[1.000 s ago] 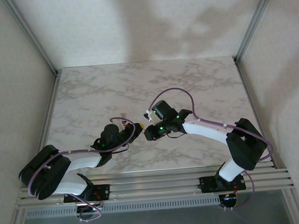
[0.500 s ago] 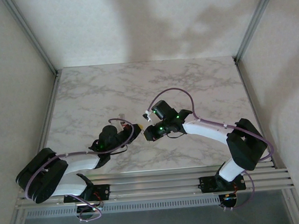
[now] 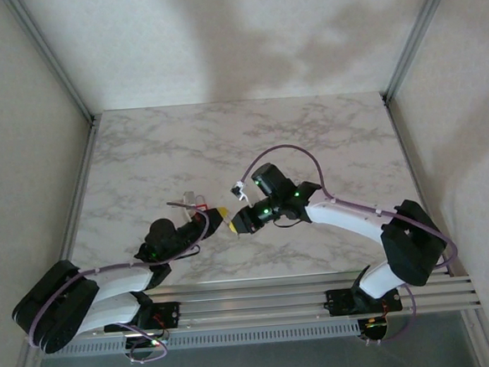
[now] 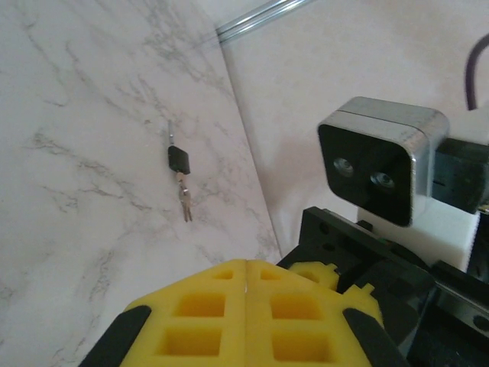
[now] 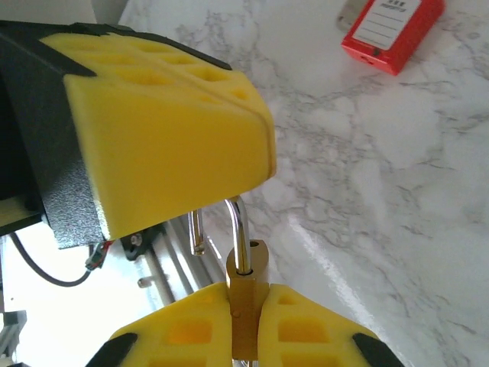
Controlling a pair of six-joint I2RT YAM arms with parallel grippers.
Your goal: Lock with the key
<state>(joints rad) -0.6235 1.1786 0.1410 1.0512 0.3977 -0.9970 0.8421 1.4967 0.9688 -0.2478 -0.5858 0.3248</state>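
Padlock (image 5: 246, 277) brass, shackle (image 5: 239, 223) open (steel), clamped in right gripper (image 5: 246, 317); left gripper (image 4: 246, 294) together.

Robot lab test cell; marble-look table (image 3: 141, 149) boxed in by plain white panels (image 3: 234, 33); aluminium frame posts (image 3: 53, 67) at 11 and 1 o'clock; slotted metal rail (image 3: 253, 305) at 6 o'clock carrying two bolted arm bases (image 3: 358, 300); purple cables (image 3: 285, 146) loop loose over the arms.

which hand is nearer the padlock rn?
Right. The right hand is shut on the padlock body; the left hand, shut, sits close by at the shackle end.
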